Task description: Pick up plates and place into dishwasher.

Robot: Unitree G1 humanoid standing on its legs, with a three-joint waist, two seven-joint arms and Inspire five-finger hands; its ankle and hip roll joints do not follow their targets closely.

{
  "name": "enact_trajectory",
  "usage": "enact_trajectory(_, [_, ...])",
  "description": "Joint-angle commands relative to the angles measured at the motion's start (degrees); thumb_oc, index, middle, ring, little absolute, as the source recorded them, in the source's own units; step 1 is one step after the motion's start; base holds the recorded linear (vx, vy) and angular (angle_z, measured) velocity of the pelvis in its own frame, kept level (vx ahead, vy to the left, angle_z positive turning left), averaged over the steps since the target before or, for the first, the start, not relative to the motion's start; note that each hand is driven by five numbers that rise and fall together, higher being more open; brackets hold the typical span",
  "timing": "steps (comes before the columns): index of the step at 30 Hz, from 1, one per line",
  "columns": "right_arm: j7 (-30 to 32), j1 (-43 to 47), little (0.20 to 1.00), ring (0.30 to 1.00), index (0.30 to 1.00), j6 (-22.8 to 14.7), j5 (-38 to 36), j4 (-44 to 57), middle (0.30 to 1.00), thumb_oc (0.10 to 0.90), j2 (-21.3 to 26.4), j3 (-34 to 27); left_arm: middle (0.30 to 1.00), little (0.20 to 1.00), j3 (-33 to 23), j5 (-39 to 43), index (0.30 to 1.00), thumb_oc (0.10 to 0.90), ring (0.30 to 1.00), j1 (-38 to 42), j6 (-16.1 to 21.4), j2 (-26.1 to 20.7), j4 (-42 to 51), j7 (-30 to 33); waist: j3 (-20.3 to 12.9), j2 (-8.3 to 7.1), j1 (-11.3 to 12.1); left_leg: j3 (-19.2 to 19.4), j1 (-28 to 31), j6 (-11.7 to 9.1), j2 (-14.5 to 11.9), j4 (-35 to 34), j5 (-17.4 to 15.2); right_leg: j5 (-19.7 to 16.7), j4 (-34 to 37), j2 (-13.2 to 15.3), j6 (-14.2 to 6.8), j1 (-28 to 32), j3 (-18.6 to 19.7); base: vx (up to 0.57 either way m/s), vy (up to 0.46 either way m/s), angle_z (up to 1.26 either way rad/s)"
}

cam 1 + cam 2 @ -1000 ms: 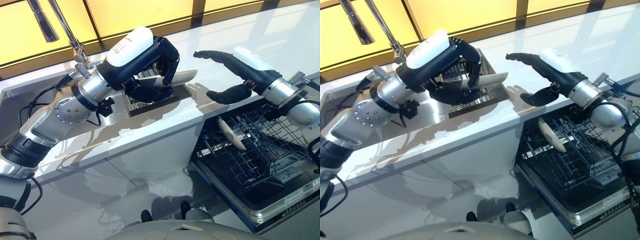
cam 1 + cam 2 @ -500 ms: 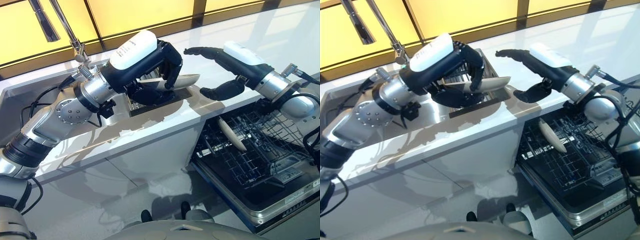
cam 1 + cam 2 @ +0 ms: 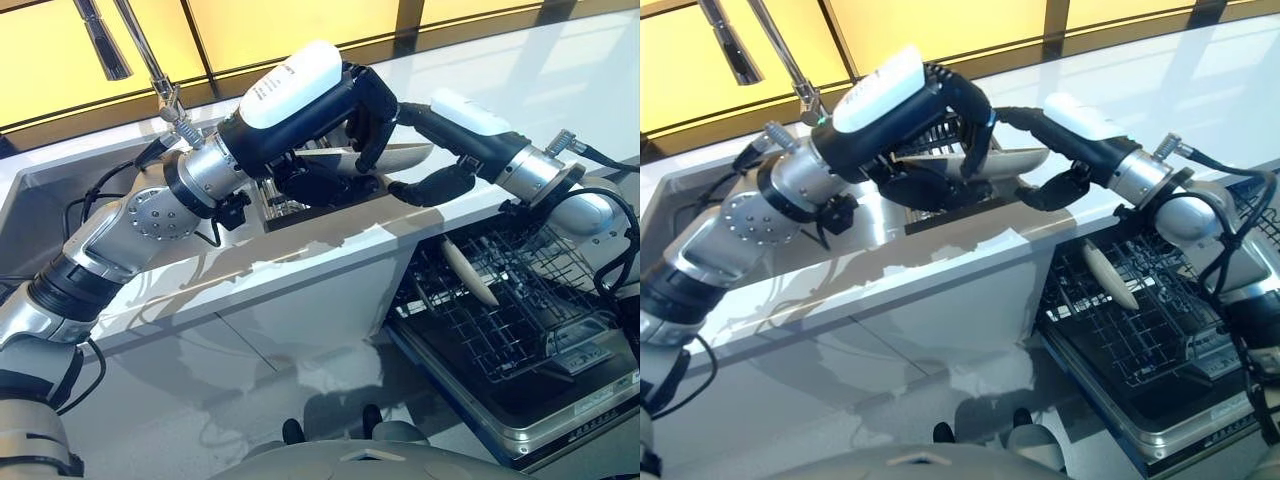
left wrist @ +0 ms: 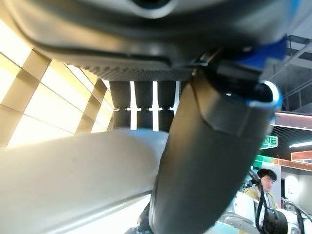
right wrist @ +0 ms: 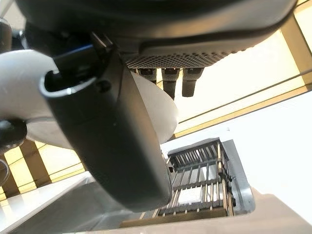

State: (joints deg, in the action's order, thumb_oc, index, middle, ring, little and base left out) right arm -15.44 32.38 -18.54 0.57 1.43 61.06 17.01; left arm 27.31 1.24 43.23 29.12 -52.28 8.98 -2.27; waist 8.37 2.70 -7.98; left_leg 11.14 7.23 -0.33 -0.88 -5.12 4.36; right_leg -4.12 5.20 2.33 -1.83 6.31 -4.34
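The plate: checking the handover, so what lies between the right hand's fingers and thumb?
In the left eye view the plate's free edge lies between the right hand's fingers and thumb; the left hand grips its other side.

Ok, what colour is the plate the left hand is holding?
White, plain with no pattern. The plate, held by the left hand, shows best in the right eye view.

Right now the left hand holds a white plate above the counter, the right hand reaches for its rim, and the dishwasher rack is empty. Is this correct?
Not fully. The dishwasher rack is not empty: the left eye view shows one white plate standing in it. As stated, the left hand holds a plate above the counter, and the right hand reaches for its rim.
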Motion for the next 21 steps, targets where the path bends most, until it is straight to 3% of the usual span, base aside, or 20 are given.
enact_trajectory(1, [1.3,9.9,0.9,0.9,0.9,-1.4,-4.7,0.4,0.9,0.8,-3.3,-0.2,0.3,0.2,-1.3,6.0,0.3,0.1,0.3,8.0,3.0,1.7,-1.9,3.3,-5.9,-2.42,0.6,-3.7,2.1,0.8,2.6,0.1,-6.0,4.4,-3.5,-3.7,-2.5,-0.3,-1.0,0.0,0.0,0.0])
enact_trajectory(2, [1.0,10.1,0.326,0.408,0.408,-1.4,-4.7,0.2,0.408,0.226,-3.5,0.1,0.3,0.2,-1.2,5.9,0.3,0.1,0.3,8.2,2.7,1.9,-1.6,3.4,-6.0,-2.45,0.7,-3.7,2.1,0.8,2.6,0.1,-6.0,4.4,-3.5,-3.7,-2.5,-0.3,-1.0,0.0,0.0,0.0])
enact_trajectory(3, [1.0,10.2,0.2,0.3,0.3,-1.3,-4.7,0.1,0.3,0.1,-3.5,0.3,0.3,0.2,-1.2,5.8,0.3,0.1,0.3,8.3,2.7,1.9,-1.6,3.4,-6.0,-2.46,0.7,-3.7,2.1,0.8,2.6,0.1,-6.0,4.4,-3.5,-3.7,-2.5,-0.3,-1.0,0.0,0.0,0.0])
enact_trajectory(21, [2.9,9.5,0.2,0.3,0.3,-1.0,-5.6,-0.4,0.3,0.1,-4.8,-1.3,0.3,0.2,-1.9,5.4,0.3,0.1,0.3,8.5,2.2,2.7,-1.8,3.0,-5.7,-2.48,0.6,-3.7,2.3,0.8,2.5,0.1,-6.1,4.5,-3.4,-3.7,-2.5,-0.1,-0.9,0.0,0.0,0.0])
